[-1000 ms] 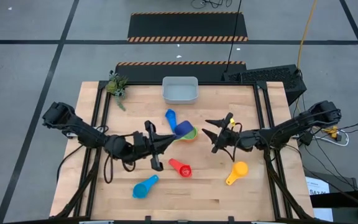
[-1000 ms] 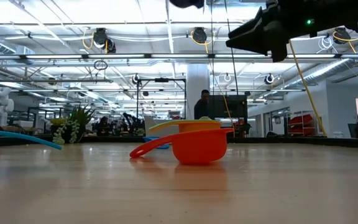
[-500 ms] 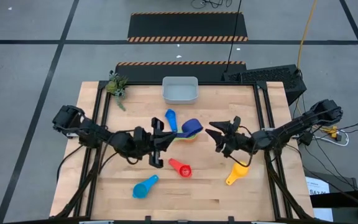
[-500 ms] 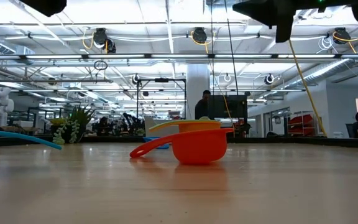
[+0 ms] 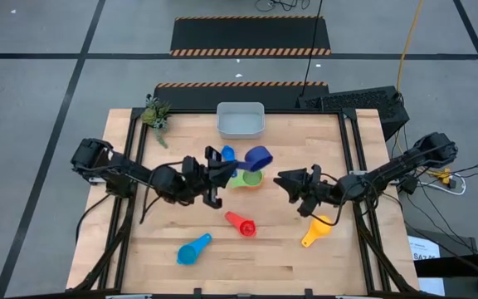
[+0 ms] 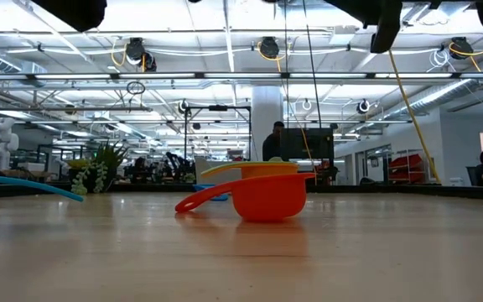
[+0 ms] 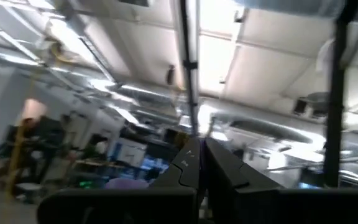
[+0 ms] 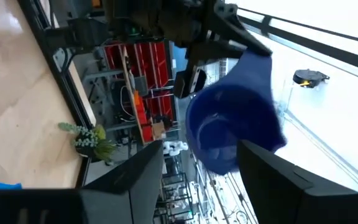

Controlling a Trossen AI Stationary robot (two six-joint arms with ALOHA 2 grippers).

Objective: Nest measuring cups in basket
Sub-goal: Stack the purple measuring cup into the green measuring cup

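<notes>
Navy cup (image 5: 258, 157) lifted just in front of the basket (image 5: 240, 120).
Left gripper (image 5: 222, 171) fingers clamp its handle; right gripper (image 5: 287, 182) waits nearby, fingers apart.

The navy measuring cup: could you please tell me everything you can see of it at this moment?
The navy measuring cup is a dark blue, plastic-looking round scoop with a short handle. It is off the table, held by its handle in the left gripper, and tilted so its hollow shows in the right wrist view. From above it hangs over the green and orange cups, short of the basket. Nothing else touches it.
</notes>
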